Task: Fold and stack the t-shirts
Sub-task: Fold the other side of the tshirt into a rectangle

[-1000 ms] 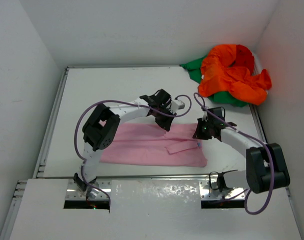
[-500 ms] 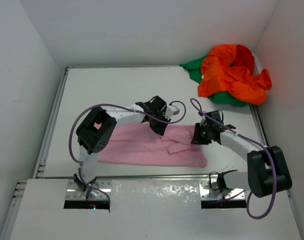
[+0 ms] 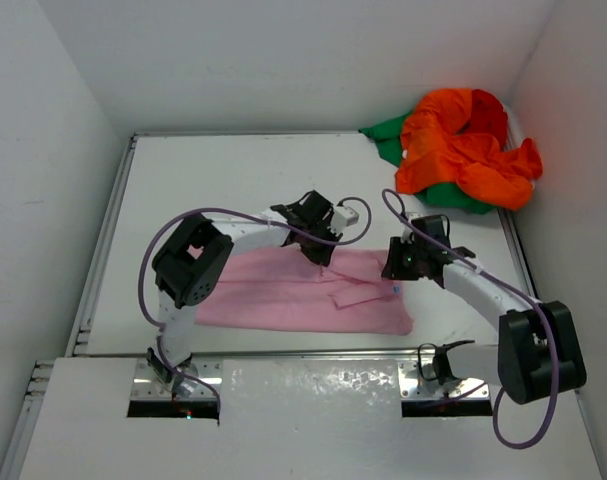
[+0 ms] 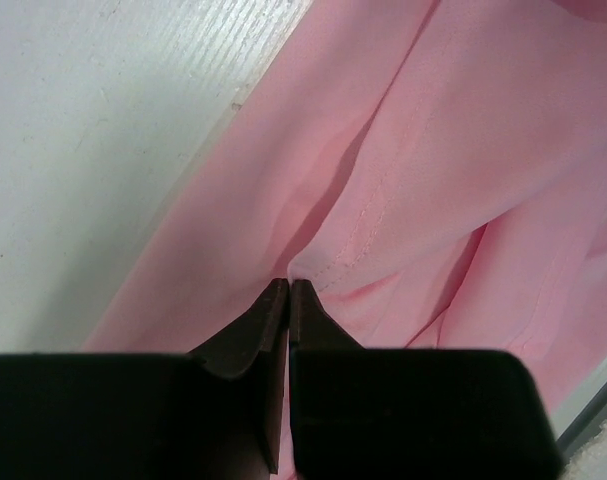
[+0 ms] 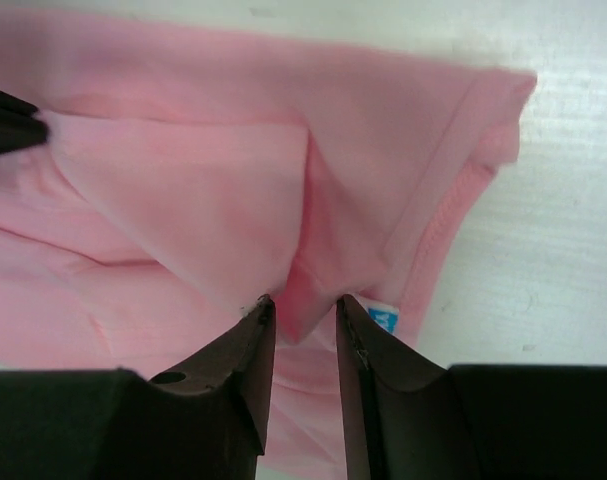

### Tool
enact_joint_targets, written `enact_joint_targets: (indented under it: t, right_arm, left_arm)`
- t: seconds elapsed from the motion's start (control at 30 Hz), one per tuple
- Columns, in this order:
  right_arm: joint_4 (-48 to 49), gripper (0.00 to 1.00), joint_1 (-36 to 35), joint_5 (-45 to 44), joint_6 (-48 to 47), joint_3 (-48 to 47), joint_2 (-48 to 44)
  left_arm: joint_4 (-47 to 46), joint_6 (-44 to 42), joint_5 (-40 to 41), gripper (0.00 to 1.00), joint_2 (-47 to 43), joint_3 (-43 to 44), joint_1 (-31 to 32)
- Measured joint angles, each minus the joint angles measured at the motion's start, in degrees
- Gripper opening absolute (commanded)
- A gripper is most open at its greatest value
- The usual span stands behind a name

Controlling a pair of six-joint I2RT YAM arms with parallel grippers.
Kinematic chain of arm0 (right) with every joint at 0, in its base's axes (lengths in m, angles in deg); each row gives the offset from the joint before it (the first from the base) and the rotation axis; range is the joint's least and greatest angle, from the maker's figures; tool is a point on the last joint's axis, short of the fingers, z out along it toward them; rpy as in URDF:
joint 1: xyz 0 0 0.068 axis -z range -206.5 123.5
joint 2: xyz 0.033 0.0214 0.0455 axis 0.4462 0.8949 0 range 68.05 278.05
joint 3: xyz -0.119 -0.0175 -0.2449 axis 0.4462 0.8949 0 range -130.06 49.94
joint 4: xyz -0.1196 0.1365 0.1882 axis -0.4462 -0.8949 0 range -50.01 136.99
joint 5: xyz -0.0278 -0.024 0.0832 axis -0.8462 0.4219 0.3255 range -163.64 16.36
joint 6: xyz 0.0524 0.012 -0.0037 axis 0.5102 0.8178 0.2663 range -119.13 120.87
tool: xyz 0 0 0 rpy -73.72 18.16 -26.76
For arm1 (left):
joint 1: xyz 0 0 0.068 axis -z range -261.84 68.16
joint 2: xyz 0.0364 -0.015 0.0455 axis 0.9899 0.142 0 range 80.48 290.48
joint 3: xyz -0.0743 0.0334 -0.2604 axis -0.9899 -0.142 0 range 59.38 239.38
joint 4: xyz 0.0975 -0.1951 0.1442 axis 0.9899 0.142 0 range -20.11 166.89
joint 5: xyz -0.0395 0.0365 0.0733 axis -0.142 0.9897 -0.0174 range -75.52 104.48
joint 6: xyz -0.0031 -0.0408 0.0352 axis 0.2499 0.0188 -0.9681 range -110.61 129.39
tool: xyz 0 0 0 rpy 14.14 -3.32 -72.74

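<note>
White table (image 3: 223,180) fills the view, boxed in by plain white walls (image 3: 283,60). A metal rail (image 3: 101,240) runs down its left edge. Up front, a glossy white board (image 3: 313,410) spans the near side. Close in, the tabletop shows a fine grain.

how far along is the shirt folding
Done: nothing stacked yet. In hand: the pink shirt lies in a long band on the table; the left gripper pinches a fold of it, the right gripper has jaws apart around another. Left: the orange shirt, red shirt and green shirt lie heaped in the far right corner.
</note>
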Motion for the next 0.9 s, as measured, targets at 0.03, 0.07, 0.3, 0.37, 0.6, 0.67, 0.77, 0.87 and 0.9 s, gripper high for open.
enact_joint_targets:
  t: [0.03, 0.07, 0.3, 0.37, 0.6, 0.67, 0.77, 0.87, 0.9]
  right_arm:
    - [0.7, 0.29, 0.0, 0.4, -0.2, -0.5, 0.0]
    - [0.9, 0.30, 0.0, 0.5, -0.3, -1.1, 0.0]
    - [3.8, 0.37, 0.0, 2.2, -0.4, -5.7, 3.9]
    - [3.8, 0.44, 0.2, 3.0, -0.4, -6.2, 4.4]
    - [5.3, 0.46, 0.5, 4.5, -0.3, -6.3, -3.0]
    - [7.9, 0.43, 0.5, 4.3, 0.3, -6.3, -5.5]
    - [10.2, 0.36, 0.5, 4.3, 1.7, -7.0, -3.7]
    - [10.3, 0.35, 0.5, 4.2, 2.7, -8.7, 5.1]
    - [9.7, 0.36, 0.5, 4.1, 2.9, -8.6, 8.2]
  left_arm:
    - [0.0, 0.0, -0.1, 0.00, 0.0, 0.1, 0.0]
    - [0.0, 0.0, -0.1, 0.00, 0.0, 0.2, 0.0]
    - [0.0, 0.2, -0.2, 0.00, 0.0, 1.4, 0.0]
    - [-0.1, 0.2, -0.2, 0.00, 0.0, 1.7, 0.0]
    - [0.2, 0.2, -0.2, 0.00, 0.0, 1.8, 0.0]
    - [0.2, 0.2, -0.2, 0.00, 0.0, 1.9, 0.0]
    - [0.2, 0.1, -0.2, 0.00, 0.0, 2.1, 0.1]
    - [0.2, 0.2, -0.2, 0.00, 0.0, 2.2, 0.1]
    - [0.2, 0.1, -0.2, 0.00, 0.0, 2.2, 0.1]
